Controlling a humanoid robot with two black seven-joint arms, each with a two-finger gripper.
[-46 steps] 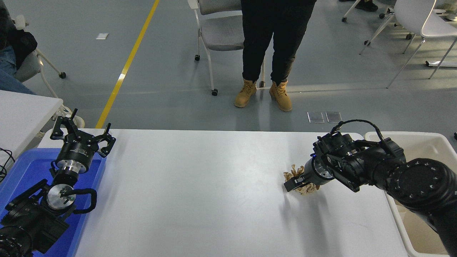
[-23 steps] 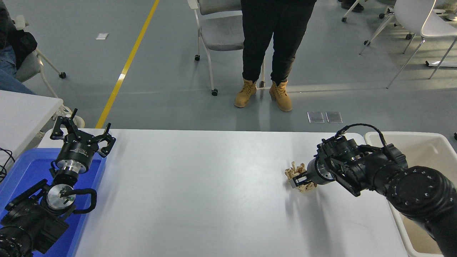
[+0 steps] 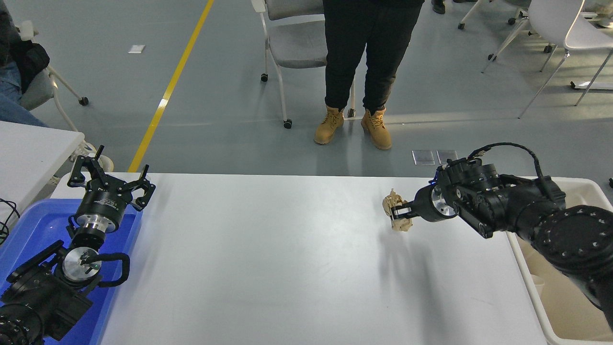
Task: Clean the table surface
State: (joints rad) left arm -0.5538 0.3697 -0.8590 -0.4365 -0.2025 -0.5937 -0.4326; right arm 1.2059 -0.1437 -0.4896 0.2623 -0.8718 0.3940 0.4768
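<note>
Right gripper [image 3: 398, 213] clamps crumpled brown paper [image 3: 395, 216] above table surface [image 3: 268, 258].

Your count, head view:
tables: 2, big white table surface [image 3: 287, 268] + smaller white table [image 3: 28, 153]
grippers: 2, left gripper [image 3: 111, 181], right gripper [image 3: 398, 214]
crumpled paper wads: 1 [image 3: 395, 216]
blue trays: 1 [image 3: 28, 225]
beige tubs: 1 [image 3: 582, 191]
persons standing: 1 [image 3: 368, 48]
tan boots: 2 [image 3: 329, 125]
grey chair near person: 1 [image 3: 294, 48]

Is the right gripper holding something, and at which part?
Yes: the right gripper holds a crumpled brown paper wad, pinched across its middle.
</note>
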